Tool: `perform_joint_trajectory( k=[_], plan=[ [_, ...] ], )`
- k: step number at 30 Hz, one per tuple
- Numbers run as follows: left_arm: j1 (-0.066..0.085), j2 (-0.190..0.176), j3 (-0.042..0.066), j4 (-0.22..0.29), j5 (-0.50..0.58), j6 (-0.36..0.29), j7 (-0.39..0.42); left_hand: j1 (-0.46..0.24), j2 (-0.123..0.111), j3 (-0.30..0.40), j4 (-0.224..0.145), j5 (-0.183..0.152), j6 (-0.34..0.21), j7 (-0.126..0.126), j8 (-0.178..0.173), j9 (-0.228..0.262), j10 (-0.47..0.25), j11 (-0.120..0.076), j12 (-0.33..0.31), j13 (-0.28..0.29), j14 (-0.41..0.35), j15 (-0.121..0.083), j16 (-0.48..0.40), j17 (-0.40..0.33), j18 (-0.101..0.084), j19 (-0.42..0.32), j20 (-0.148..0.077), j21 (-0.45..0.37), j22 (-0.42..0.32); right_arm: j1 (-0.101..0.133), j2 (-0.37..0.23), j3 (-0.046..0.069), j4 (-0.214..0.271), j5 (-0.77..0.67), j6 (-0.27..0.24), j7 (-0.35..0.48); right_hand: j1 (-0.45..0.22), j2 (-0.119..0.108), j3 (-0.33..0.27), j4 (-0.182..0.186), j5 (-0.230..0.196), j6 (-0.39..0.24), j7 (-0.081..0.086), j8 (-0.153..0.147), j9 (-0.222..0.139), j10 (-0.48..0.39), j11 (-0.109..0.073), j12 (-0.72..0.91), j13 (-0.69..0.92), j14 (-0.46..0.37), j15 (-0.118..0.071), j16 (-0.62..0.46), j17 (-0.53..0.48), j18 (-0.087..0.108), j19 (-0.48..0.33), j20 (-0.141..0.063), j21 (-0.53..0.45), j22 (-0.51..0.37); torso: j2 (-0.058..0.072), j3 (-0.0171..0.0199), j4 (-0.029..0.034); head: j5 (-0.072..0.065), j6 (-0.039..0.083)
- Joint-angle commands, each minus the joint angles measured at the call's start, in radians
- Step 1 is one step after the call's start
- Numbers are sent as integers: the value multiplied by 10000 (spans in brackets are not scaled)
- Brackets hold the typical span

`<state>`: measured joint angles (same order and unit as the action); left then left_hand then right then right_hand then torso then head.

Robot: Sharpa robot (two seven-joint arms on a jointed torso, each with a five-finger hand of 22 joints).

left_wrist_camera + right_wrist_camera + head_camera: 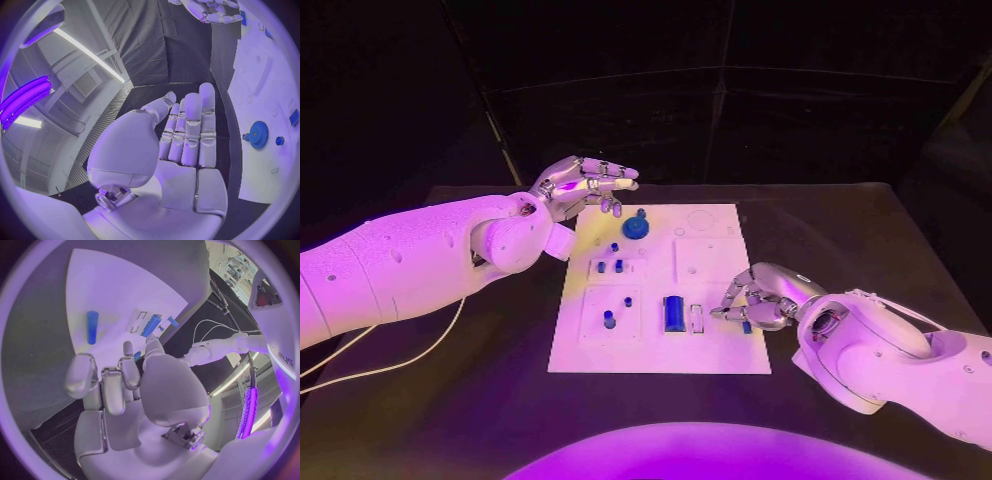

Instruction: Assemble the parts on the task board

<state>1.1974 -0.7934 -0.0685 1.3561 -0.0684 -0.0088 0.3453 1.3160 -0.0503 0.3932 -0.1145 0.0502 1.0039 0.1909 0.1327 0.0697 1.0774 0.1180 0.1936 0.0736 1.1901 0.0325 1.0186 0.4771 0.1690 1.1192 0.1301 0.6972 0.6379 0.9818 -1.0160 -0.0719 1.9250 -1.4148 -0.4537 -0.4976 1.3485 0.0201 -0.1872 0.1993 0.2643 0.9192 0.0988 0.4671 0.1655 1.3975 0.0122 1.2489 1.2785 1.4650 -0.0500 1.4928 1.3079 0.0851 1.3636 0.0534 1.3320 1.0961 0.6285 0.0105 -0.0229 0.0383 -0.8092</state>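
Head view: flat white task board (718,340) lies lengthwise up-frame; blue bar (674,313) likewise. Left hand (584,185) spread, empty; right hand (756,296) is empty, above a small blue part (746,326).

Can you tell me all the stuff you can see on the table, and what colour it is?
task board: one, white, middle of the table.
gear: one, blue, far end of the board.
long block: one, blue, near half of the board.
small parts: several, blue, scattered over the board's left side.
table: one, black.
cable: one, white, on the table below the left arm.
left hand: silver, above the board's far left corner.
right hand: silver, at the board's right edge.
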Motion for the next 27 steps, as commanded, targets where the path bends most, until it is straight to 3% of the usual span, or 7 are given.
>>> perform_joint_trajectory(
  k=[1,7,11,13,15,20,27],
  plan=[
    [10,-2,3,18,0,91,62,-6,76,-41,9,3,-75,20,49,-12,-62,21,60,-14,-51,-6,59,-11,139,-31,10,-34,-13,21,-317,4,141,99,-568,547,-93,28,-84,7,58,-133,30,-119,-42,12,71,-35,-34,762,-15,34,1156,55,62,37,47,-5,-16,12,-37,-119,8],
    [9,-11,-7,32,0,83,68,-12,98,-54,21,3,-92,20,58,-12,-87,23,86,-15,-57,-1,67,-21,138,-30,15,-45,-21,33,-880,4,16,-100,19,205,-48,65,-126,22,51,-216,70,-243,-92,-58,107,-155,-130,739,14,-22,1058,69,21,63,1,-85,-15,-11,-15,-393,24],
    [7,2,-12,37,0,92,78,-12,98,-54,21,3,-92,20,58,-12,-87,23,86,-15,-57,-1,67,-21,138,-30,15,-45,-21,28,-935,1,-124,-181,175,113,58,52,-152,-20,70,-145,69,-261,-99,-124,111,-265,-215,723,25,-60,999,82,-14,77,-39,-148,9,20,13,-504,28],
    [2,2,-14,37,0,92,81,-12,98,-54,21,3,-92,20,58,-12,-87,23,86,-15,-57,-1,67,-21,138,-30,15,-45,-21,25,-917,0,-200,-217,257,65,75,48,-160,-27,72,-128,67,-261,-98,-131,110,-277,-223,721,25,-64,994,84,-18,79,-44,-155,7,31,1,-506,32],
    [-1,1,-15,34,0,91,82,-12,98,-54,21,3,-92,20,58,-12,-87,23,86,-15,-57,-1,67,-21,138,-30,15,-45,-21,23,-884,-1,-266,-287,349,0,94,29,-181,-36,61,-102,65,-262,-98,-140,108,-292,-233,718,25,-71,984,88,-27,80,-56,-173,-9,5,-6,-514,12],
    [-4,2,-18,40,0,98,89,-12,98,-54,21,3,-92,20,58,-12,-87,23,86,-15,-57,-1,67,-21,138,-30,15,-45,-21,18,-739,-4,-452,-529,648,-223,87,-17,-262,-20,-24,-55,61,-276,-102,-166,109,-340,-267,709,25,-96,949,94,-44,84,-78,-203,-3,-8,22,-544,16],
    [-7,-11,-21,49,0,104,94,-12,98,-54,21,3,-92,20,58,-12,-87,23,86,-15,-57,-1,67,-21,138,-30,15,-45,-21,10,-511,-6,-619,-634,1061,-382,146,-84,-331,-48,-74,-30,55,-295,-107,-179,103,-364,-280,702,23,-117,923,101,-63,85,-106,-240,-8,2,21,-505,16]
  ],
)
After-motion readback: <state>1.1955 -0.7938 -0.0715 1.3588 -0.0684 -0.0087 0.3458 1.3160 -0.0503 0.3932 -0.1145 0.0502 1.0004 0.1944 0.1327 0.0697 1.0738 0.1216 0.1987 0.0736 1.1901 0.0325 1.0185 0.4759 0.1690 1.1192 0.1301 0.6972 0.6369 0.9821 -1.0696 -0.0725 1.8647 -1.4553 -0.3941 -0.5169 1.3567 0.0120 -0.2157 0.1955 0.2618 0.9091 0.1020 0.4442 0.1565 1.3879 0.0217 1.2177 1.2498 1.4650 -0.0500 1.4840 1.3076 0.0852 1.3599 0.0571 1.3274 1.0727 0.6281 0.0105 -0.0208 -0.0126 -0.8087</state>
